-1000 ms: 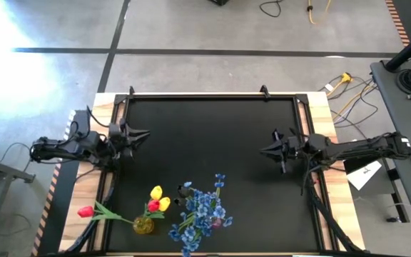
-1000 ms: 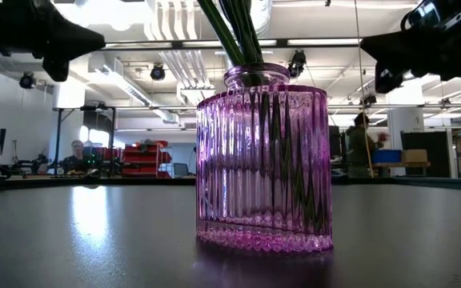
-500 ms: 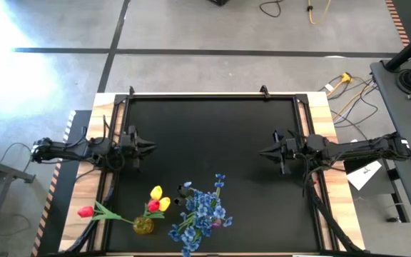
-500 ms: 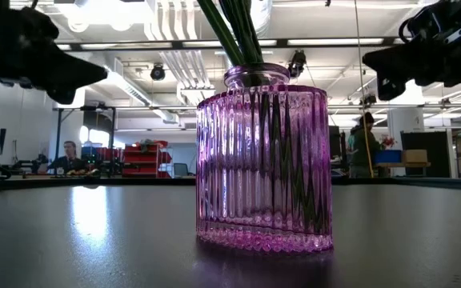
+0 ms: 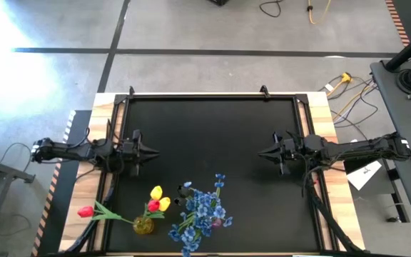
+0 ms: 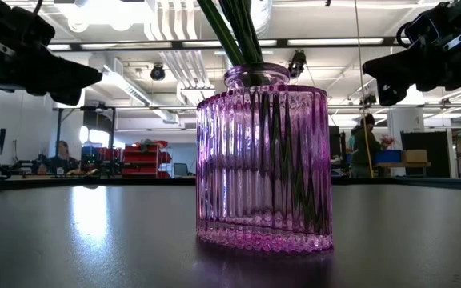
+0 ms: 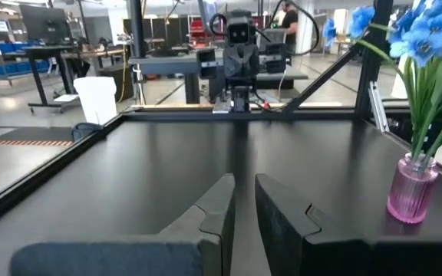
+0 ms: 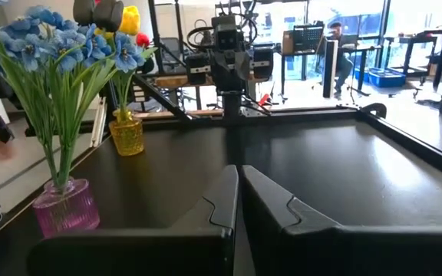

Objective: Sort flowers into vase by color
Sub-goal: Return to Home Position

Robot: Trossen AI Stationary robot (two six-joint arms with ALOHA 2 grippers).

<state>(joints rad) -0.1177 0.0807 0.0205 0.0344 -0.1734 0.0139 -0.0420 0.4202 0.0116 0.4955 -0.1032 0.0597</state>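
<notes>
Step in hand, as judged: both arms are parking at rest, with no flower in either grasp. The sorting looks finished, since every stem in view stands in a vase and no loose stem shows.

Left end effector [image 5: 146, 150]: well apart from the pink ribbed glass vase [image 6: 262, 160], on its yellow-vase side and farther up the black counter [image 5: 205, 121]. It is raised off the surface and points at the opposite arm. Its fingers are drawn together to a narrow slot and hold nothing.

Right end effector [image 5: 262, 151]: well apart from the pink vase on the opposite side, level with the left one and facing it. Its fingers are closed, all but touching, and empty.

Next move, as judged: no grasp is called for. Each arm need only settle level and stop, keeping clear of the tall stems beside the pink vase.

Condition of the flowers:
- Blue sprays [image 5: 200, 208]: bushy, with many small blossoms on thin green stems. They stand in the pink vase and spread wide enough to hide it from above.
- Yellow vase [image 5: 143, 225]: just beside the pink vase, at the counter's near edge.
- Yellow tulips [image 5: 160, 197] and one red tulip [image 5: 153, 205]: upright in the yellow vase.
- A second red tulip [image 5: 85, 211]: in the same vase, leaning far out, away from the pink vase.
- A dark bloom [image 8: 98, 11]: above the blue sprays. I cannot tell which vase holds it.
</notes>
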